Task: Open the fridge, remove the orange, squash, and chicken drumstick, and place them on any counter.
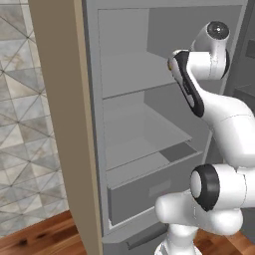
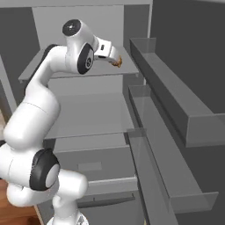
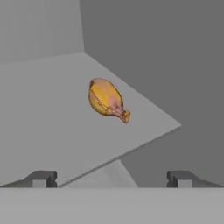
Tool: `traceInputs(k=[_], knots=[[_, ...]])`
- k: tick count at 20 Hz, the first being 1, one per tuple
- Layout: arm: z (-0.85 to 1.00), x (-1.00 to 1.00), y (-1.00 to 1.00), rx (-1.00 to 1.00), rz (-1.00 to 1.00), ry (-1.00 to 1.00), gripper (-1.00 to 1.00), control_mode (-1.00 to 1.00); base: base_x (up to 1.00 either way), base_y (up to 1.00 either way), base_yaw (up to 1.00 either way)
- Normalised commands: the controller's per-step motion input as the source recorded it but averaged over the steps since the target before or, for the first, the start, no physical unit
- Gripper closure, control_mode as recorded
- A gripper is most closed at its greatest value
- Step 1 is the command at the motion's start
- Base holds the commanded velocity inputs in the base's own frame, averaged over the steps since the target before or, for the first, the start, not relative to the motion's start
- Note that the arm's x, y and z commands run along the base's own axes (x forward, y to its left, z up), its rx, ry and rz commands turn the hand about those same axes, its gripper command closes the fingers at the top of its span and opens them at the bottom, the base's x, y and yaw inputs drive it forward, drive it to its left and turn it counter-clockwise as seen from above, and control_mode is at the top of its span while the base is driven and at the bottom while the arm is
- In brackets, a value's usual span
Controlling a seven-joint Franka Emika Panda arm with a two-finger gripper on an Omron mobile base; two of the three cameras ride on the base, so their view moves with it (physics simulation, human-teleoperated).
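The fridge [image 1: 149, 129] stands open, its light grey shelves bare but for one item. A golden-brown chicken drumstick [image 3: 107, 100] lies on the upper shelf [image 3: 48, 118], thin end toward the shelf's front corner. It also peeks out just past the hand as the drumstick [image 2: 117, 63]. My gripper [image 3: 111, 178] is open, short of the drumstick and apart from it, with nothing between its fingertips [image 3: 41, 178]. The arm reaches into the upper compartment. The orange, the squash and the counter are out of view.
The open fridge door [image 2: 176, 105] with its deep door bins runs along the right. A drawer [image 1: 149, 191] sits below the lower shelf. A beige side panel [image 1: 60, 124], a tiled wall [image 1: 20, 109] and wood floor [image 1: 40, 239] lie to the left.
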Motion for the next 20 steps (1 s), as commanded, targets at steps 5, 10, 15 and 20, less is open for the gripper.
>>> traceInputs(k=[5,10,15,20], knots=[[-0.01,1.00,-0.01,-0.06,0.00,0.00,-1.00,-1.00,0.00,0.00,0.00],[-0.10,0.85,-0.08,-0.06,0.00,0.01,-1.00,-1.00,0.00,0.00,0.00],[-0.27,0.38,-0.14,-0.05,0.00,0.05,-1.00,-1.00,0.00,0.00,0.00],[-0.27,0.41,-0.07,-0.01,0.00,0.06,-1.00,-1.00,0.00,0.00,0.00]])
